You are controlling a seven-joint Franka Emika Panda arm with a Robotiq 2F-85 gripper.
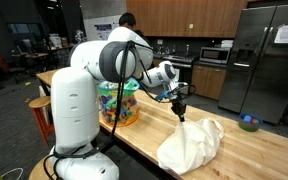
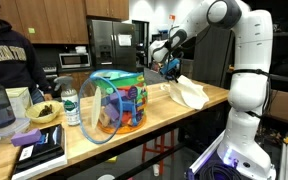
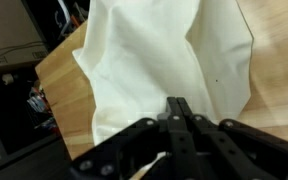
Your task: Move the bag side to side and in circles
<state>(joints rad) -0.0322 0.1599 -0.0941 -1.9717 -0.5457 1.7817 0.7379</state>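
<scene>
The bag (image 1: 192,143) is cream-white cloth, lying crumpled on the wooden table (image 1: 259,155). One part of it is drawn up into a peak. My gripper (image 1: 180,112) is right at that peak, shut on the cloth. In an exterior view the bag (image 2: 189,93) lies at the table's far end under the gripper (image 2: 172,70). In the wrist view the two fingers (image 3: 177,102) are pressed together against the bag (image 3: 154,50), which fills the upper frame over the table edge.
A clear tub of colourful items (image 1: 119,103) stands on the table beside the robot base, also in an exterior view (image 2: 117,102). A bowl (image 2: 44,113), a spray bottle (image 2: 71,108) and books (image 2: 39,148) sit near a person (image 2: 9,65).
</scene>
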